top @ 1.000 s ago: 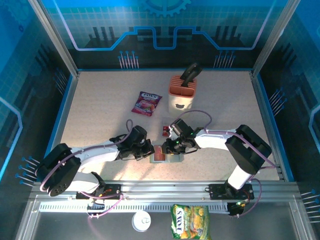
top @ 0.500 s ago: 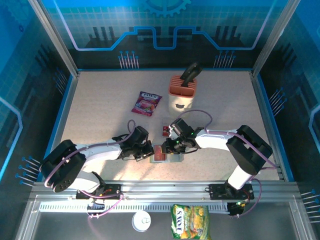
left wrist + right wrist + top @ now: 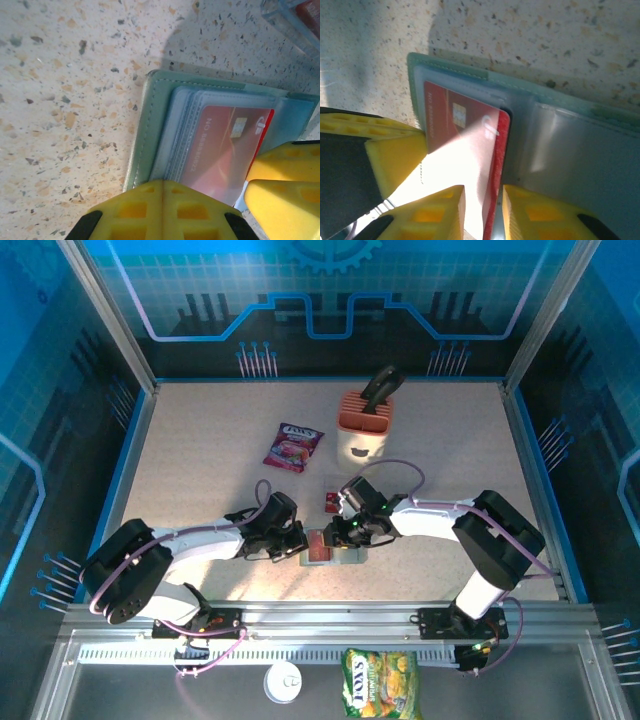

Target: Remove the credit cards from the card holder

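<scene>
Right wrist view puts your right jaws astride the near end of a red credit card (image 3: 465,125). One yellow finger (image 3: 440,215) stands on each side, partly apart, and a red card edge rises in the gap. I cannot tell from these views whether the pads actually bite it.

Your left jaws are clenched with nothing between them. They sit just to the left of the right jaws and look to be bearing down on the near edge of the card holder (image 3: 150,130), pinning it.

The card holder lies open and flat on the worktop (image 3: 200,440), directly ahead of both jaws, with its clear sleeves up. Its empty-looking second panel spreads off to the right of your right jaws.

The relation that matters is the card's long axis, which runs roughly straight out from the right jaws. The right arm is the one on the card, so I judge the coming move to be a pull by that arm while the left keeps the holder down.

Beyond the right jaws, a small red item (image 3: 330,503) seems to lie in a clear plastic box on the worktop.
</scene>
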Robot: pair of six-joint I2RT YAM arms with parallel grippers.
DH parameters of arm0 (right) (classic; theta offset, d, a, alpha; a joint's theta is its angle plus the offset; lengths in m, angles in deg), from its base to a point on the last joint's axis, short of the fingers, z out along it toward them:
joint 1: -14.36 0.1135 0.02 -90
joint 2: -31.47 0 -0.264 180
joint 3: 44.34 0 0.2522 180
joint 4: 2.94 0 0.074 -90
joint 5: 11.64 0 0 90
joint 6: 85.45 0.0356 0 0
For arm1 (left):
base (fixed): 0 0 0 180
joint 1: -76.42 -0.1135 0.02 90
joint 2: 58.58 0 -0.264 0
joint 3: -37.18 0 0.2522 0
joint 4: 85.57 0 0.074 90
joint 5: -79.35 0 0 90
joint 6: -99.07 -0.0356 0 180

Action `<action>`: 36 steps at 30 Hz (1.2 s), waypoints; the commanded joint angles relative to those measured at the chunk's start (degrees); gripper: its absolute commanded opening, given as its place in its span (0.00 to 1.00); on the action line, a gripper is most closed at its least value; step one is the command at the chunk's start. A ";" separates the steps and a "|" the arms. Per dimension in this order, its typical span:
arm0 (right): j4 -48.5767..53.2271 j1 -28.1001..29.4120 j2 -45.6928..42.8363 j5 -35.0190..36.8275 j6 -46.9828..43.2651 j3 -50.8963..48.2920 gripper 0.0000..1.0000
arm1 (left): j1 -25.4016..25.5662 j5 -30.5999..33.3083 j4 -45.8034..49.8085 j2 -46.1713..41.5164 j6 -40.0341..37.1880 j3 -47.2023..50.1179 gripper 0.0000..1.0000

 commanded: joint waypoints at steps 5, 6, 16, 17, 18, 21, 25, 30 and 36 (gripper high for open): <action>2.70 0.86 -3.76 1.40 -1.29 1.07 0.27 | -0.32 1.08 5.59 -2.30 -1.47 -1.81 0.00; 1.66 0.88 -3.96 0.76 -0.79 0.78 0.27 | -0.31 1.08 5.91 -2.71 -1.67 -2.14 0.00; -3.51 0.86 -1.41 -2.12 1.77 -0.78 0.26 | -0.34 -1.09 2.90 -1.65 -1.32 -2.59 0.00; -3.51 0.86 -1.36 -2.03 1.67 -0.78 0.26 | -0.30 -1.03 2.77 -1.50 -1.33 -2.45 0.00; -3.43 0.86 -1.25 -1.94 1.58 -0.87 0.26 | -0.26 -0.98 2.67 -1.30 -1.36 -2.28 0.00; -3.07 0.73 -0.49 -1.94 1.42 -0.87 0.26 | -0.28 -0.76 2.58 -0.79 -1.22 -1.63 0.00; -3.68 0.81 0.46 -2.60 1.55 -1.13 0.26 | -0.26 -0.85 1.72 -0.24 -0.93 -0.91 0.00; -4.24 0.74 1.39 -3.10 1.75 -0.96 0.25 | -0.33 -0.70 1.76 0.70 -0.90 -0.81 0.00; -6.03 0.74 2.00 -4.26 2.42 -1.31 0.23 | -0.32 -0.60 3.46 1.93 -1.16 -1.58 0.00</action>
